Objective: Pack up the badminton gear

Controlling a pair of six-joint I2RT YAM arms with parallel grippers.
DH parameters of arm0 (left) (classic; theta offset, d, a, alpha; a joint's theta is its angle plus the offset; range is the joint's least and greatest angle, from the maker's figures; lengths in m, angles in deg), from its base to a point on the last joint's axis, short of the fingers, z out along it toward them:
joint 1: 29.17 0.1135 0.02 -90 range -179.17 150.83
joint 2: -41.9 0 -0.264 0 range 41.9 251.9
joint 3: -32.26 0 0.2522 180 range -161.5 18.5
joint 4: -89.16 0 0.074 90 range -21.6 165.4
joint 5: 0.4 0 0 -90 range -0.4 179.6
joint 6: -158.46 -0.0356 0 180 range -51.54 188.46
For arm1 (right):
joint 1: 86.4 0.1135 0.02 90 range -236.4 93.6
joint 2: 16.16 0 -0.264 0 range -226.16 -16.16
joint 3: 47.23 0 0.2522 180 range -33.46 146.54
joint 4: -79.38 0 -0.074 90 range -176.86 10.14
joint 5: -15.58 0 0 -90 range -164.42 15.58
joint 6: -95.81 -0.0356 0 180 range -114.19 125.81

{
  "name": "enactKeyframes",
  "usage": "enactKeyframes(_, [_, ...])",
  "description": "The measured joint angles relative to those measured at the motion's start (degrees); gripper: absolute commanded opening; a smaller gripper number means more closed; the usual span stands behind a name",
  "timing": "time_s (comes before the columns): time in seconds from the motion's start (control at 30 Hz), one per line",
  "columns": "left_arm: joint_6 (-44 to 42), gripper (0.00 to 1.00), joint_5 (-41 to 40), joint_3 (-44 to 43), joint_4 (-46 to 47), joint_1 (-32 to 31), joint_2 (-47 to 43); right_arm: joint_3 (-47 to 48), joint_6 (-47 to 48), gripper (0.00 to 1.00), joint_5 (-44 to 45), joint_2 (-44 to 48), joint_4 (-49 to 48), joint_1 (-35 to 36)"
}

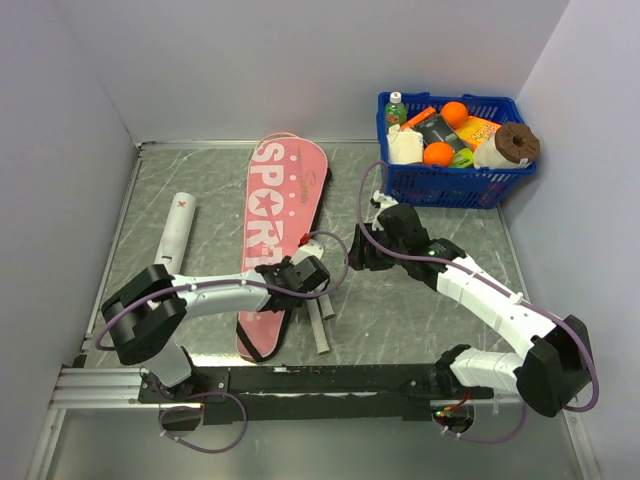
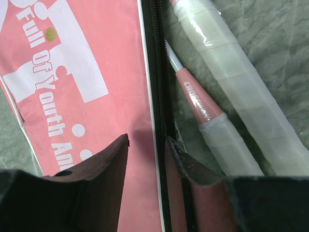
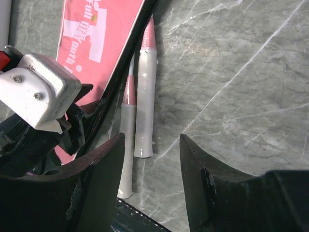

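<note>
The pink bag [image 1: 280,210] with white lettering lies lengthwise on the table. My left gripper [image 1: 305,272] is at its right edge. In the left wrist view the left gripper [image 2: 148,139] is open and straddles the bag [image 2: 87,96] along its black zipper [image 2: 157,72], one finger on the pink top and the other at the zipper side. Two pale racket handles [image 2: 227,140] stick out of the bag beside it. My right gripper [image 1: 362,250] hovers just right of the bag. It [image 3: 152,136] is open over bare table, with the handles [image 3: 145,111] to its left. A white tube [image 1: 178,225] lies left of the bag.
A blue plastic basket [image 1: 495,188] of groceries stands at the back right. Grey walls close in the left, back and right sides. A black rail [image 1: 320,378] runs along the near edge by the arm bases.
</note>
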Motion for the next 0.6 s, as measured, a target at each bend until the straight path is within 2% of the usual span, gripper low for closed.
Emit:
enactKeyframes(0.13, [-0.1,0.38,0.4,0.0,0.0,0.3,0.0,-0.7,-0.2,0.56,-0.3,0.0,-0.4,0.0])
enactKeyframes(0.33, [-0.2,0.26,1.2,0.0,-0.1,0.5,1.2,-1.4,-0.4,0.56,-0.4,0.0,-0.4,0.0])
enactKeyframes(0.43, [-0.2,0.17,1.5,0.0,-0.2,0.8,2.3,-1.6,-0.6,0.56,-0.5,0.0,-0.4,0.0])
enactKeyframes(0.5, [-0.4,0.02,1.9,0.0,-0.2,1.1,3.0,-1.6,-0.7,0.56,-0.5,0.0,-0.4,0.0])
enactKeyframes(0.6, [-0.6,0.01,2.1,-0.3,-0.4,1.5,3.3,-1.6,-0.9,0.56,-0.5,0.0,-0.4,0.0])
